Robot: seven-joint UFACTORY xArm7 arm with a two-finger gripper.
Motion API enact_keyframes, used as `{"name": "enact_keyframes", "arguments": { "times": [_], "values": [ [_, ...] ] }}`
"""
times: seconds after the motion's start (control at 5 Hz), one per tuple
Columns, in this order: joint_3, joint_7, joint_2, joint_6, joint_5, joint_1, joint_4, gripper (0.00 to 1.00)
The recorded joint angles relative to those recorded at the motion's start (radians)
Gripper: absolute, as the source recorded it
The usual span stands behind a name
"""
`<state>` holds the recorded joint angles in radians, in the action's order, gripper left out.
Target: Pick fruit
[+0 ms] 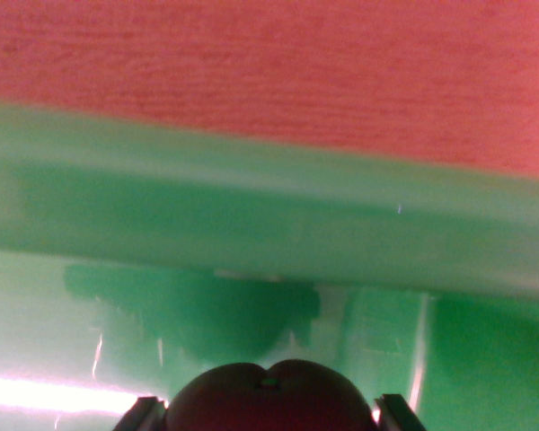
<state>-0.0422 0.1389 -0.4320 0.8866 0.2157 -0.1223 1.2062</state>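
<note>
Wrist view. A dark red fruit (271, 395) sits at the bottom edge between the two fingertips of the gripper (271, 415), which is clenched on it. Behind: the green wall of a bin (251, 215), blurred, and an orange-red surface (269, 72).

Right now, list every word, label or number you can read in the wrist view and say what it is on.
None: no text is readable.
The green bin shows only blurred plain plastic.
The dark fruit between the jaws carries no sticker in view.
The red surface behind is bare.
</note>
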Motion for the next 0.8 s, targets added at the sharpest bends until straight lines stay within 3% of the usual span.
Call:
{"name": "enact_keyframes", "arguments": {
  "times": [0.2,0.4,0.6,0.8],
  "values": [
    [0.001,0.006,0.009,0.032,-0.0019,0.0003,0.023,1.0],
    [0.001,0.006,0.009,0.032,-0.0019,0.0003,0.023,1.0],
    [0.001,0.011,0.019,0.066,-0.0038,0.0007,0.048,1.0],
    [0.001,0.011,0.019,0.066,-0.0038,0.0007,0.048,1.0]
  ]
}}
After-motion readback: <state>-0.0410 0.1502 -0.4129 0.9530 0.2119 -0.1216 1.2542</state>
